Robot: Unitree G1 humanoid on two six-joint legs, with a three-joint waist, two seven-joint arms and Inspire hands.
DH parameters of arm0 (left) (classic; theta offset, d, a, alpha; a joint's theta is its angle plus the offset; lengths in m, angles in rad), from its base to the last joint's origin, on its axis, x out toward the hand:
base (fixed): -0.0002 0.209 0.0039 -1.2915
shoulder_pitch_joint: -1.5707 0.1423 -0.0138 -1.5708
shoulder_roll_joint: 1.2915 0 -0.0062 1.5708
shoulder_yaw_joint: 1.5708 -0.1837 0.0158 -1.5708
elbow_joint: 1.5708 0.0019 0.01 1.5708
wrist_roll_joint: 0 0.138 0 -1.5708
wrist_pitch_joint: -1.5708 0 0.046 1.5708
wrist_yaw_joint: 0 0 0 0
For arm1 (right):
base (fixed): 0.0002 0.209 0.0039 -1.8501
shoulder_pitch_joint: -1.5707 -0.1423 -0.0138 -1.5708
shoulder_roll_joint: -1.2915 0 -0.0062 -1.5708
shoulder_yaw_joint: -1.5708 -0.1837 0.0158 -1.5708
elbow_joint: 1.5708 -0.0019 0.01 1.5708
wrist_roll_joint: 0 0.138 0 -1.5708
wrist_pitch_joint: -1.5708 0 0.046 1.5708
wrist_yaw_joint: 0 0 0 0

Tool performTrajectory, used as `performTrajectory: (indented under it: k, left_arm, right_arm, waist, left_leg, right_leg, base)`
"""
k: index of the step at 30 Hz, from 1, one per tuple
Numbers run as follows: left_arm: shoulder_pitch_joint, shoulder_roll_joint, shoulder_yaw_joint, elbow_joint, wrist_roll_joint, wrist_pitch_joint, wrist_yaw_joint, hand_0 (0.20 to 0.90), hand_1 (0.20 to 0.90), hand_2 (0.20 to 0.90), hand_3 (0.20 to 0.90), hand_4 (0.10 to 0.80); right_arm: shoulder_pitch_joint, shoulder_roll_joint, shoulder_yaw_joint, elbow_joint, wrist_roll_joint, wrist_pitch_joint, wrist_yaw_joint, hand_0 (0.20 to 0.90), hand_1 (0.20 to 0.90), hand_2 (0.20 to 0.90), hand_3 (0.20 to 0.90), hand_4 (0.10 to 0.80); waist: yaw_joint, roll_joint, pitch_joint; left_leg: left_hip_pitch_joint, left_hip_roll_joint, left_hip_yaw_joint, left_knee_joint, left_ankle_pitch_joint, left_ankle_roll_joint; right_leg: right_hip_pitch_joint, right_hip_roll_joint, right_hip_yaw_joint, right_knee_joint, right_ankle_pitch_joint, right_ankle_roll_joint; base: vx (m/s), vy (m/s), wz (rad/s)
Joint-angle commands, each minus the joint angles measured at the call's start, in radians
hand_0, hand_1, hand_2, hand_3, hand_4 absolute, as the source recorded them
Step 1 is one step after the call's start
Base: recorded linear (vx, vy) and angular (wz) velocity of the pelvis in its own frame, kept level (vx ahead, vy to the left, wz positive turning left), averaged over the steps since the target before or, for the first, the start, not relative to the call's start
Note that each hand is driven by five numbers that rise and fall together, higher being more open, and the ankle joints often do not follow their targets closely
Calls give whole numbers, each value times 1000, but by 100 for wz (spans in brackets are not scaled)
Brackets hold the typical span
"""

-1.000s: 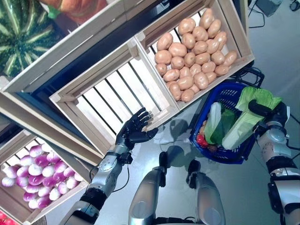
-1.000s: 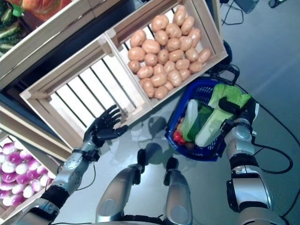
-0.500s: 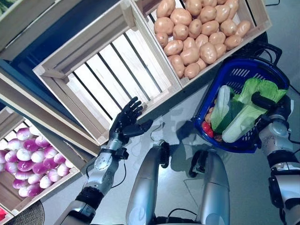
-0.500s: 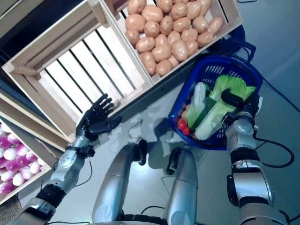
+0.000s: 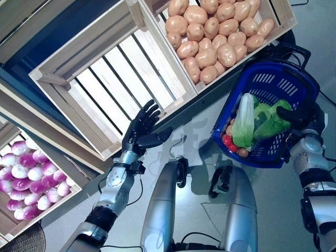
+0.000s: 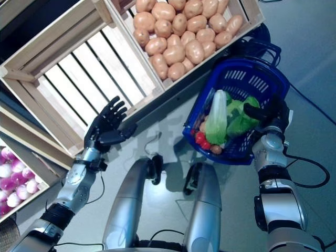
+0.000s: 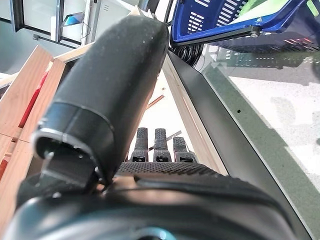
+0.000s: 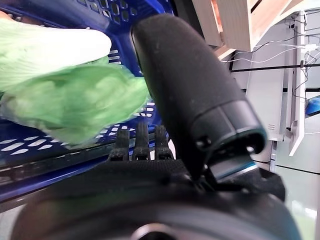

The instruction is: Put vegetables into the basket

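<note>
From the left eye view, the blue basket (image 5: 273,105) sits on the floor to the robot's right, below the crate of potatoes (image 5: 215,31), and the right robot hand (image 5: 302,116) is at its near rim, thumb laid over the leafy green lettuce (image 5: 265,122) that lies inside beside a pale cabbage (image 5: 244,121) standing lengthwise from the rim toward the far wall. The left robot hand (image 5: 140,131) hangs spread and empty well across from the basket, in front of the empty crate (image 5: 105,89). The right eye view tells the same: the right robot hand (image 6: 270,116) is plainly the nearer one, touching the lettuce (image 6: 239,118), with small red vegetables (image 6: 202,140) at the basket's near corner. The left wrist view shows fingers (image 7: 159,145) straight, holding nothing, the basket (image 7: 240,25) far off. In the right wrist view the thumb (image 8: 190,95) overhangs the lettuce (image 8: 75,105) while the fingers (image 8: 140,142) stay fairly straight beneath it, so I judge the grip slack, letting go rather than clenched.
</note>
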Motion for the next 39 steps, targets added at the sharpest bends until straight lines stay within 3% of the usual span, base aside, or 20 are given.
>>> performTrajectory:
  k: [1,10,18,22,29,35,39]
  left_arm:
    - [22,23,29,-130,20,-104,-41,900,900,900,900,800]
    - [47,25,33,-119,19,-103,-75,900,900,900,900,800]
    - [54,17,38,-89,60,-64,-99,900,900,900,900,800]
    - [74,-9,33,-30,135,-16,-101,900,900,900,900,800]
    - [139,-57,-22,74,284,-6,-103,900,900,900,900,800]
    - [212,-101,-35,163,361,16,-66,900,900,900,900,800]
    - [208,-153,-41,346,430,47,-7,900,900,900,900,800]
  right_arm:
    - [-40,-98,17,-93,1,-74,40,900,900,900,900,800]
    - [8,-79,13,-79,5,-73,63,900,900,900,900,800]
    - [112,-7,18,-142,4,-92,103,900,900,900,900,800]
    - [227,109,53,-237,-18,-96,126,900,900,900,900,800]
    - [431,282,124,-283,-11,-113,219,900,900,900,900,800]
    - [587,400,203,-285,16,-75,298,900,900,900,900,800]
    - [620,432,232,-240,17,-53,350,900,900,900,900,800]
  waist:
    - [4,-17,-25]
    - [20,-49,-60]
    - [25,-87,-152]
    - [17,-115,-254]
    - [-2,-115,-362]
    - [-24,-104,-418]
    - [-38,-105,-438]
  left_leg:
    - [112,-17,47,60,-114,77]
    - [263,4,41,-55,-64,65]
    - [504,19,33,-365,25,27]
    - [703,18,47,-660,91,3]
    - [897,9,56,-1001,206,-7]
    - [985,14,65,-1193,277,-7]
    - [972,12,72,-1194,268,-11]
  right_leg:
    - [95,37,-15,-30,67,-71]
    - [254,55,-30,-155,92,-68]
    - [512,105,-49,-472,175,-47]
    - [704,163,-36,-779,259,-15]
    - [869,205,-6,-1088,367,23]
    - [932,224,25,-1248,441,41]
    - [947,223,23,-1322,481,55]
  base:
    - [0,0,0]
    - [21,5,-1]
    - [86,-3,-4]
    - [187,-4,-12]
    - [102,41,-12]
    - [44,38,-12]
    - [-21,18,-8]
